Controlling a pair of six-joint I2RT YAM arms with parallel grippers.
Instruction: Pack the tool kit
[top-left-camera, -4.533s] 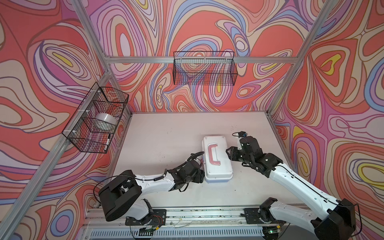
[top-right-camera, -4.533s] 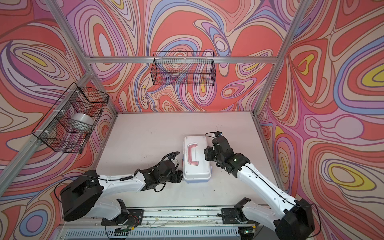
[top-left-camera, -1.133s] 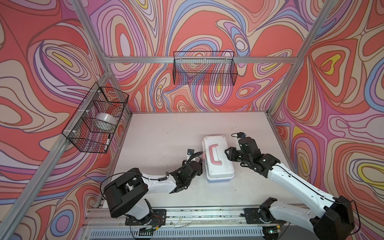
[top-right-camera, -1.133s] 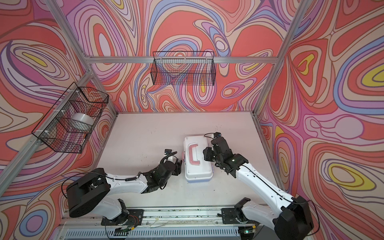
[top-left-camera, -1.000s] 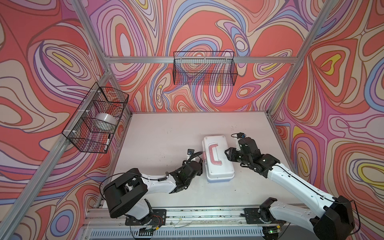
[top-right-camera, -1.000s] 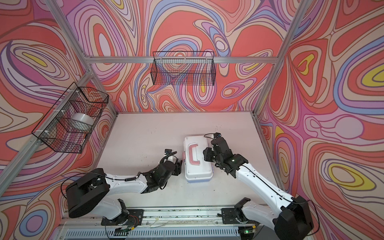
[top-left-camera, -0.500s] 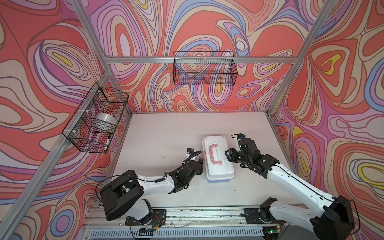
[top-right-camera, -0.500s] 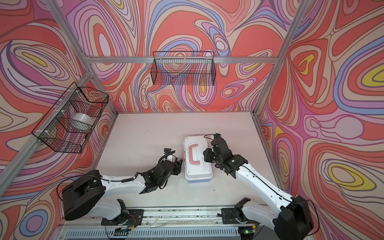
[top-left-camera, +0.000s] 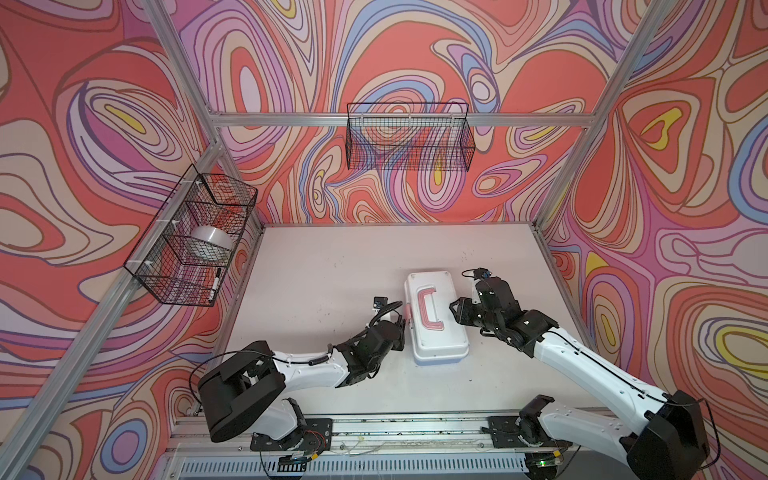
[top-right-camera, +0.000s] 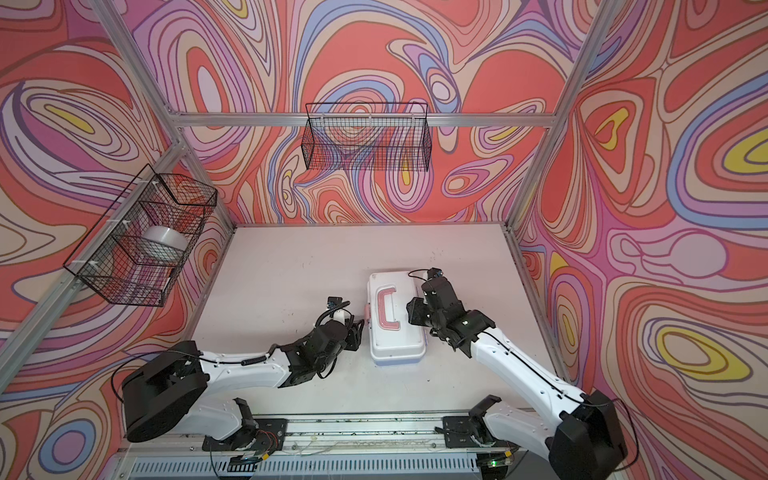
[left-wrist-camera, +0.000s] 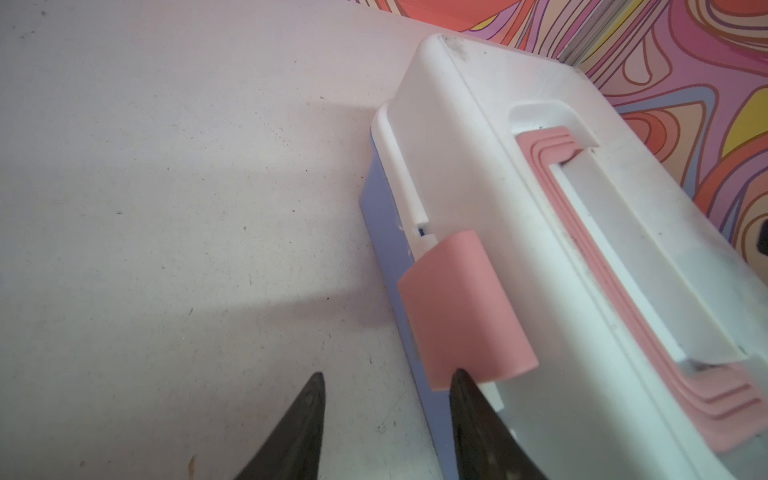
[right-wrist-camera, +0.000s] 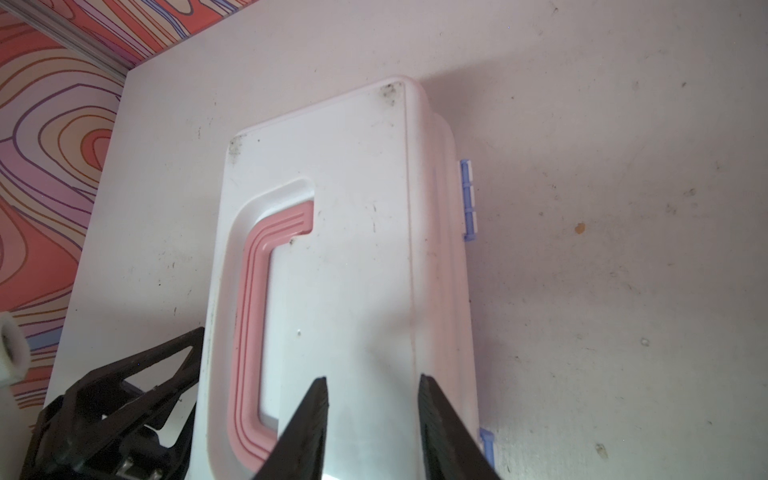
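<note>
The closed white box (top-left-camera: 436, 332) lies on the desk (top-left-camera: 324, 266), near and right of centre. The left wrist view alone shows the left tool (left-wrist-camera: 386, 374) released, one fingertip (left-wrist-camera: 469, 399) touching the pink latch (left-wrist-camera: 461, 307). The right wrist view alone shows the right tool (right-wrist-camera: 372, 378) released over the lid (right-wrist-camera: 353, 249).

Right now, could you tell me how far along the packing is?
Done: the tool kit is shut, no loose tools on the table. In hand: the left gripper is at the pink latch, the right gripper over the lid. Left: probably snapping the latch.
</note>
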